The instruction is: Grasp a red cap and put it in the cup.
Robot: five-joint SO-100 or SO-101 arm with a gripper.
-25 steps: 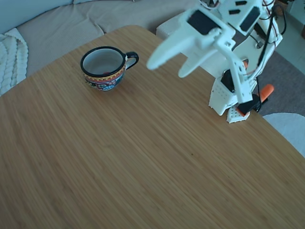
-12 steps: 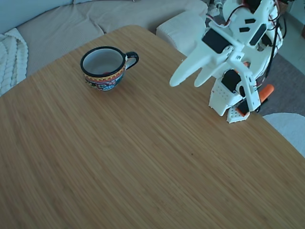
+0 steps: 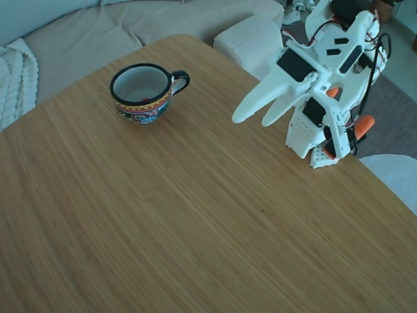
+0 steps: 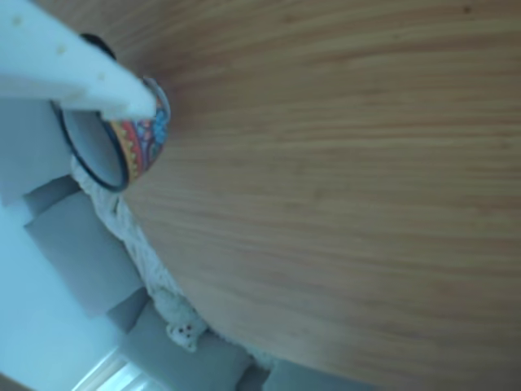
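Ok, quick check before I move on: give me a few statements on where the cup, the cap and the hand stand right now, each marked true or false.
1. The cup stands upright on the wooden table. True.
2. The hand is shut on the red cap. False: its fingers are apart and nothing sits between them.
3. The hand is raised above the table, well to the right of the cup in the fixed view. True.
4. The red cap lies on the table beside the cup. False: no cap shows anywhere on the tabletop.
5. The cup has tipped onto its side. False: its black rim faces up and its handle points right in the fixed view.
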